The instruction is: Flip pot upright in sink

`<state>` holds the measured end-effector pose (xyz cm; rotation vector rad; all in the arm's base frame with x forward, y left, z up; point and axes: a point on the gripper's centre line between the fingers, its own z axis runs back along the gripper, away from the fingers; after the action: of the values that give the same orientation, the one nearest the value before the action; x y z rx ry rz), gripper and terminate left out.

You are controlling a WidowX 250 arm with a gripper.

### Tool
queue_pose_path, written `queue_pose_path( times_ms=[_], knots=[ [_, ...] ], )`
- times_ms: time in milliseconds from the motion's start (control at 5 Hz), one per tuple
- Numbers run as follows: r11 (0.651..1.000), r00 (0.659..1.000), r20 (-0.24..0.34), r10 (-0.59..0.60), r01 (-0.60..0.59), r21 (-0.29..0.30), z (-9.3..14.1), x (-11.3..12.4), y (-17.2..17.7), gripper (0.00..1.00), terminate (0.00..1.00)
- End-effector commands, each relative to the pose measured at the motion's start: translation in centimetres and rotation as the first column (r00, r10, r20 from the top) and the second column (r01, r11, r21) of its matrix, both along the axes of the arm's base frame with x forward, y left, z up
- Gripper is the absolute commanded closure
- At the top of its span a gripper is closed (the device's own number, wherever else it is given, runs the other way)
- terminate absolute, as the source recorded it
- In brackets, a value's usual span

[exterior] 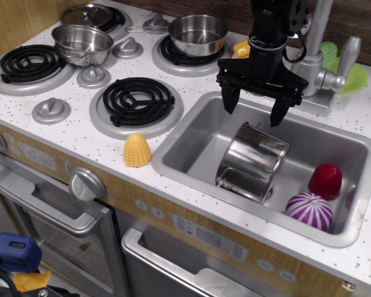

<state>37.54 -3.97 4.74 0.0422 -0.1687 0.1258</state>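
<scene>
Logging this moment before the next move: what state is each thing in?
Pot: tipped on its side in the sink.
Gripper: open, above the pot, holding nothing.
Red cup: upside down in the sink.
Purple striped ball: resting in the sink.
Saucepan: upright on a back burner.
Corn: standing on the counter.

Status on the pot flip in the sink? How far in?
Done: the pot is already inside the sink, though tilted over on its side rather than upright. In hand: the gripper hangs open just above the pot's upper edge, holding nothing. Left: grasp the pot, turn it upright and set it on the basin floor, probably keeping away from the red object and the purple striped one.
</scene>
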Motion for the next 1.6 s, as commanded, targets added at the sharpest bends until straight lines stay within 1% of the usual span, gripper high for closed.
queue_pose_path(
  times_ms=[0,200,400,600,800,1000,1200,1400],
  knots=[
    [1.0,1.0,0.0,0.0,0.0,0.0,0.0,0.0,0.0,0.0,0.0],
    [0.998,1.0,0.02,0.02,-0.019,-0.065,-0.3,-0.2,-0.2,0.0,0.0],
    [0.989,0.998,0.059,0.025,-0.016,-0.146,-0.7,-0.3,-0.2,0.0,0.0],
    [0.97,0.997,0.059,0.04,-0.025,-0.241,-0.6,-0.4,-0.4,0.0,0.0],
    [0.964,0.993,0.098,0.057,-0.029,-0.266,-0.9,-0.6,-0.7,0.0,0.0],
    [0.95,0.991,0.111,0.08,-0.042,-0.309,-0.9,-0.7,-1.0,0.0,0.0],
    [0.903,0.981,0.128,0.142,-0.076,-0.422,-0.9,-0.6,-1.0,0.0,0.0],
    [0.861,0.974,0.111,0.197,-0.117,-0.496,-0.8,-0.6,-1.1,0.0,0.0]
  ],
)
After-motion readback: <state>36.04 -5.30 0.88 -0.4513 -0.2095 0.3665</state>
